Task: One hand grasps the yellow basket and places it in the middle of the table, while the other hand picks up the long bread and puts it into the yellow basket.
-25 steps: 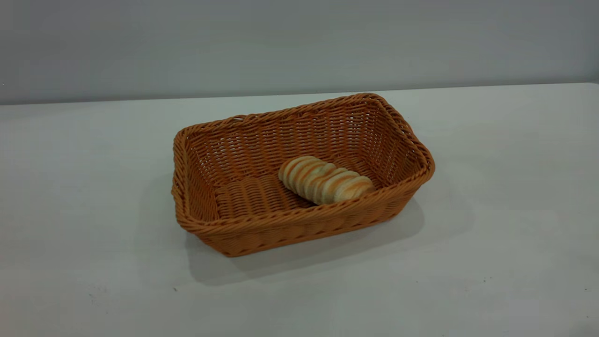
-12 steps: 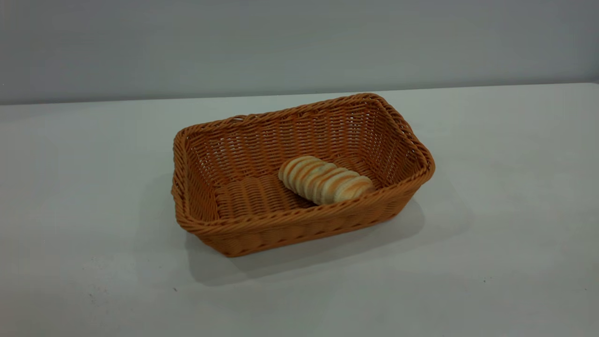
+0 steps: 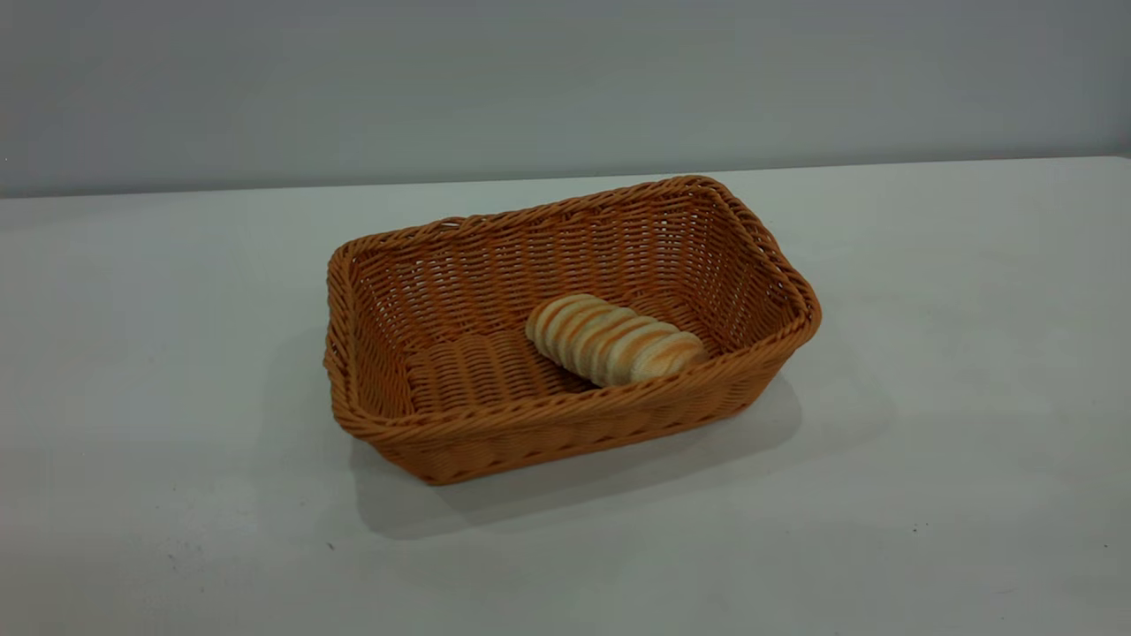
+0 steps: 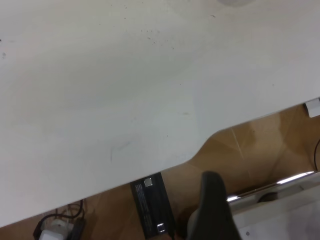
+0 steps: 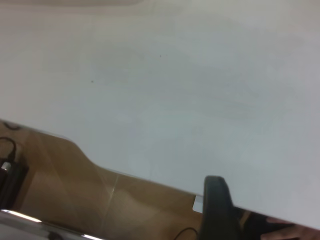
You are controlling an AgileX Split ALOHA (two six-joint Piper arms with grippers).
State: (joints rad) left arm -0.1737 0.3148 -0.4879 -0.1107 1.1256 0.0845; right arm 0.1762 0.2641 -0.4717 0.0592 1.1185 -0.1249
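The yellow basket [image 3: 565,353], orange-tan wicker, stands on the white table [image 3: 972,353] near its middle. The long bread [image 3: 614,340], pale with golden-brown stripes, lies inside the basket on its floor, toward the basket's right half. Neither arm shows in the exterior view. Part of my left gripper [image 4: 212,210] shows dark in the left wrist view, beyond the table's edge [image 4: 125,100] and over the floor. Part of my right gripper [image 5: 217,207] shows dark in the right wrist view, by the table's edge [image 5: 200,75]. Both are far from the basket and hold nothing I can see.
Below the table's edge the left wrist view shows a brown floor, a black box [image 4: 152,210], a white adapter with cables [image 4: 50,232] and a silver rail [image 4: 280,182]. The right wrist view shows cables [image 5: 7,170] on the floor.
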